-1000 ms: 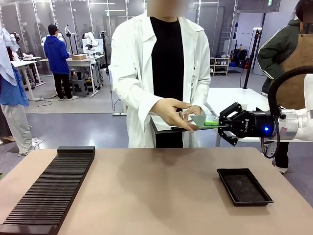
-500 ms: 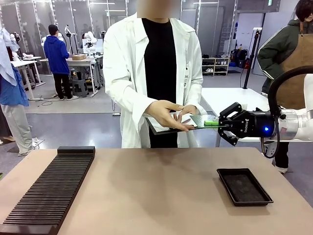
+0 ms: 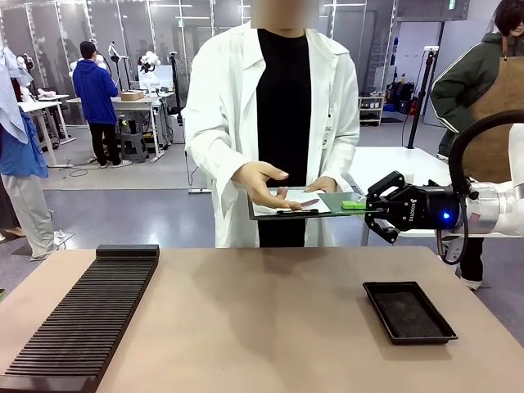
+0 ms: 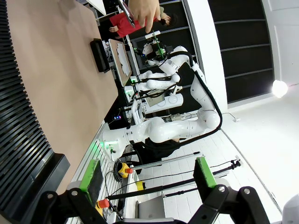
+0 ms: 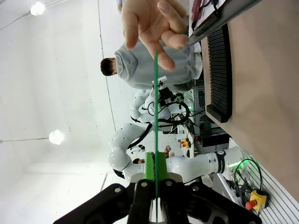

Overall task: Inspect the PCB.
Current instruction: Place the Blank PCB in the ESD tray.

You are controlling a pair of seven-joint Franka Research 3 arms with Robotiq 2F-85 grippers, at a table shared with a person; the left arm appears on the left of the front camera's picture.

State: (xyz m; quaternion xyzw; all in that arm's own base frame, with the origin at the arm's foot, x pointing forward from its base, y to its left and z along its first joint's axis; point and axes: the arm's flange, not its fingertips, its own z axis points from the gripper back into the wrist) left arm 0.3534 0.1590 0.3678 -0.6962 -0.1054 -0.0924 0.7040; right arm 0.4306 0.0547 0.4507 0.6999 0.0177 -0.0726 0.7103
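PCB (image 3: 332, 199) level, one edge in tight pinch of right end effector (image 3: 354, 205)

1. PCB (image 3: 336, 199): green.
2. Right tool (image 3: 357, 206): black body, green pads, blue indicator light.
3. Left tool (image 4: 147, 176): black, green pads.
4. Worktop (image 3: 262, 327): plain tan-brown.
5. Tray (image 3: 408, 311): black.
6. Slotted rack (image 3: 82, 319): black, fine parallel ribbing.
7. Clipboard (image 3: 318, 209): white paper, dark board.
8. Person's coat (image 3: 221, 123): white; shirt (image 3: 282, 98): black.
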